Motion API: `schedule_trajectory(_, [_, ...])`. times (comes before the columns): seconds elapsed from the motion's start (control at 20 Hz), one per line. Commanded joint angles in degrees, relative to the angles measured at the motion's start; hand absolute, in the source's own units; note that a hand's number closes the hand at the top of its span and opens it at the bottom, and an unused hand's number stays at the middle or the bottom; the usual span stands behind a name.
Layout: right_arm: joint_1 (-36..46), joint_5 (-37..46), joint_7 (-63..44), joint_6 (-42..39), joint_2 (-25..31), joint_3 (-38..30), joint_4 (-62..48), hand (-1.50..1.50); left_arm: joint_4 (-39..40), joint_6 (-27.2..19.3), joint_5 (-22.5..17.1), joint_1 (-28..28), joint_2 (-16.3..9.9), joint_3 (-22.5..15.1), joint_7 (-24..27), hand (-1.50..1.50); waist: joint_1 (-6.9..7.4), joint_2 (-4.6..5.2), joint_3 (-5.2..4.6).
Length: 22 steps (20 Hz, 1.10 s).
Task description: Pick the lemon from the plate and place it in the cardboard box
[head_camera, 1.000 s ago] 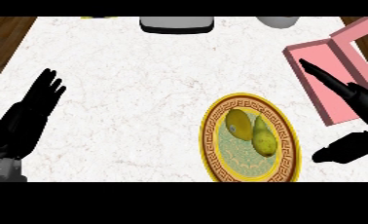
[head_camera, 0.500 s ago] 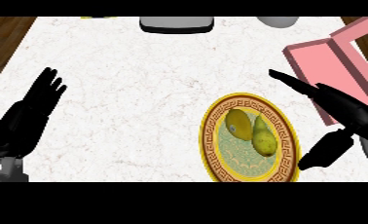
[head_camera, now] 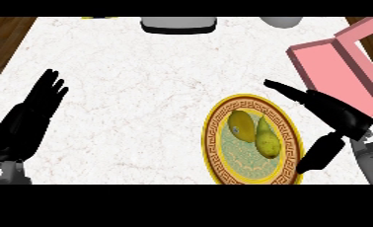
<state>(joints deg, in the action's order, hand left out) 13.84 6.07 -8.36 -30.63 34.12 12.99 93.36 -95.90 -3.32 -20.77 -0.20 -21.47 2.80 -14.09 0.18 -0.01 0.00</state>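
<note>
A yellow lemon point(head_camera: 241, 125) lies on a round plate point(head_camera: 218, 158) with a gold patterned rim, at the lower right of the counter. A yellow-green pear point(head_camera: 267, 141) lies beside it on the same plate. My right hand point(head_camera: 336, 113) hovers over the plate's right edge, open, fingers stretched toward the upper left and thumb pointing down, touching nothing. The pink box point(head_camera: 331, 70) stands open at the right edge, behind the hand. My left hand point(head_camera: 33, 114) rests open at the left edge, fingers up.
A dark grey appliance point(head_camera: 178, 23) and a pale round object point(head_camera: 281, 21) sit along the counter's far edge. Wooden floor shows at the upper left corner. The white marble top stretches between the left hand and the plate.
My right hand has moved left from beside the pink box, and now reaches over the plate's right rim. The left hand, lemon and pear have stayed put.
</note>
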Motion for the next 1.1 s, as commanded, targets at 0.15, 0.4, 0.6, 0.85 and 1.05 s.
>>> schedule_trajectory(0.15, [1.29,3.19,-2.2,-2.98,-5.73,-2.47,0.24,-1.5,-5.39,1.97,0.85,3.93,1.41,2.23,-1.99,0.0,0.15,-0.08,0.0])
schedule_trajectory(0.4, [1.77,9.98,6.11,-2.5,-7.89,-3.69,-4.67,-1.5,4.6,5.38,2.79,-1.07,2.91,3.49,2.03,0.0,0.02,0.04,0.0])
schedule_trajectory(0.6, [0.47,11.65,2.98,-3.61,-9.49,-4.19,0.09,-1.5,-3.03,6.01,1.31,2.86,3.13,5.11,-2.1,0.0,0.06,-0.05,0.0])
schedule_trajectory(0.85, [-0.56,16.38,0.52,-3.86,-13.54,-2.42,1.82,-1.5,1.01,5.24,4.4,-1.06,5.11,5.35,-1.5,0.0,-0.09,-0.02,-0.01])
schedule_trajectory(1.05, [0.08,17.84,-0.71,-5.86,-14.48,-3.24,1.62,-1.5,2.44,6.32,6.83,0.73,7.13,4.95,2.27,0.0,-0.1,0.0,-0.01])
